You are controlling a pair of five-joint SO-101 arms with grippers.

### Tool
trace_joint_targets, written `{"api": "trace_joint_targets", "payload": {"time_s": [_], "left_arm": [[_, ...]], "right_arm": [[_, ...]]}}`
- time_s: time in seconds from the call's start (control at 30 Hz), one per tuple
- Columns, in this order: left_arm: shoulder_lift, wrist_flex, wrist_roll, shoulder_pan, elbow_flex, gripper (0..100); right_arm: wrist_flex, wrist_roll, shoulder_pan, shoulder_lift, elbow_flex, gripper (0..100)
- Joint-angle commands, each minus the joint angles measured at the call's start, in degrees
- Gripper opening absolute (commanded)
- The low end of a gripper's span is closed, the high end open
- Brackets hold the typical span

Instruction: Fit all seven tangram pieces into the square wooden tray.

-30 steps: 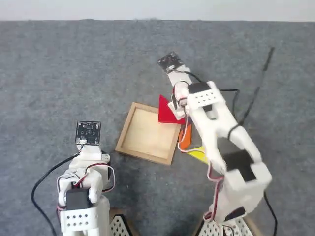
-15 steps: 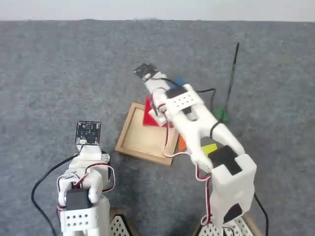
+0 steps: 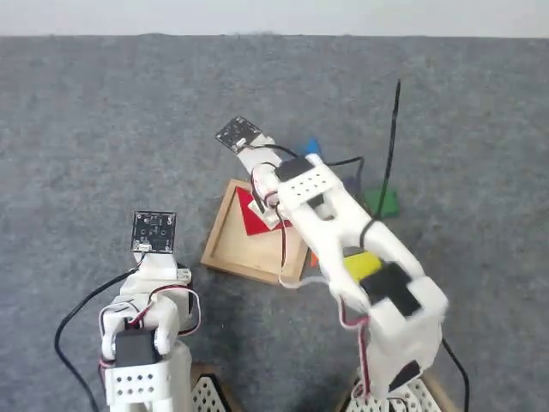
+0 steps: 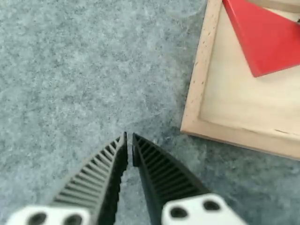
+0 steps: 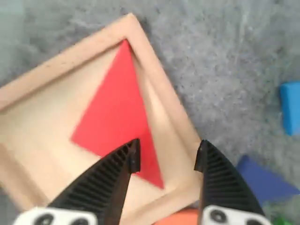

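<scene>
The square wooden tray [image 3: 233,247] lies at mid-table. A red triangle [image 3: 250,220] rests inside it, one tip in a far corner, as the right wrist view shows [image 5: 115,122]. My right gripper [image 5: 167,152] hangs open just above the triangle's near tip and the tray rim [image 5: 164,89], holding nothing. The right arm [image 3: 313,184] stretches over the tray's right side. My left gripper [image 4: 129,139] is shut and empty over the grey carpet, just off the tray's near-left edge [image 4: 194,89]. Yellow [image 3: 360,263], green [image 3: 386,203] and blue [image 3: 313,148] pieces lie to the right of the tray.
A dark blue piece [image 5: 267,180], a light blue one [image 5: 290,108] and an orange edge [image 5: 183,218] sit just outside the tray's right rim. A black cable [image 3: 392,137] rises behind the right arm. The left arm [image 3: 146,326] stands at the front left.
The right arm swung left, carrying the red triangle from beside the tray to inside it, and its gripper now stands open over it. The left arm has not moved.
</scene>
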Motion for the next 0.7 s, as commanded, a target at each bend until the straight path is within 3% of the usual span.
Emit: {"api": "trace_joint_targets", "payload": {"time_s": [0.0, 0.13, 0.33, 0.67], "left_arm": [[-1.05, 0.18, 0.97, -0.09, -0.75, 2], [-1.05, 0.18, 0.97, -0.09, -0.75, 2], [-1.05, 0.18, 0.97, -0.09, -0.75, 2], [-1.05, 0.18, 0.97, -0.09, -0.75, 2]], "right_arm": [[-4.18, -1.05, -2.86, -12.18, 7.03, 20.0], [-9.98, -3.43, -6.20, -17.36, 15.38, 19.9], [-10.95, -3.34, -6.11, -10.59, 15.30, 19.9], [-11.82, -1.14, 1.36, 0.04, 9.58, 19.9]]}}
